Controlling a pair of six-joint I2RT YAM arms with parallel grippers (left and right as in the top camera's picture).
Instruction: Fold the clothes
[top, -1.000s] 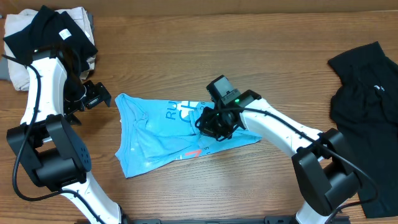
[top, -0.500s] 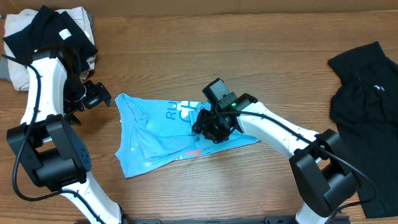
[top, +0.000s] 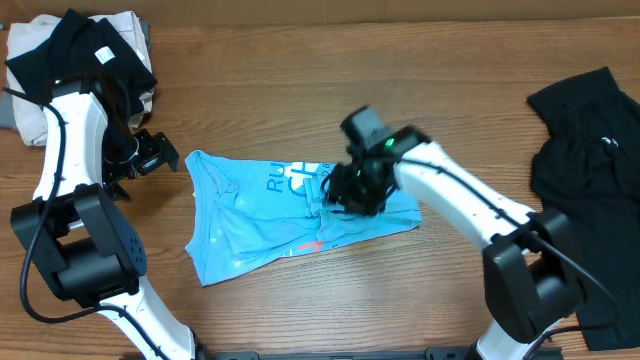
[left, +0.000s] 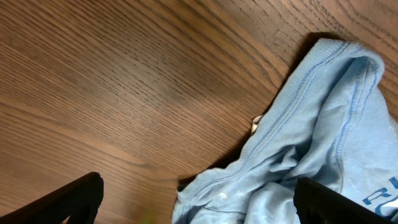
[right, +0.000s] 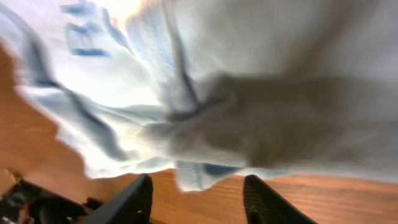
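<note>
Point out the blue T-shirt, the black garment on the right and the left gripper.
blue T-shirt (top: 235, 230): overhead view, on its rumpled lower left part.
black garment (top: 585, 160): overhead view, on its middle.
left gripper (top: 166, 153): overhead view, between its open fingertips.

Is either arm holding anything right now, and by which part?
Nothing. Left gripper: jaws open by the shirt corner. Right gripper: jaws open over the shirt, no cloth between them.

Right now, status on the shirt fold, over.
Left gripper open beside T-shirt. Right gripper: jaws parted over it. T-shirt rumpled, fold unfinished. Black garments lie aside.
</note>
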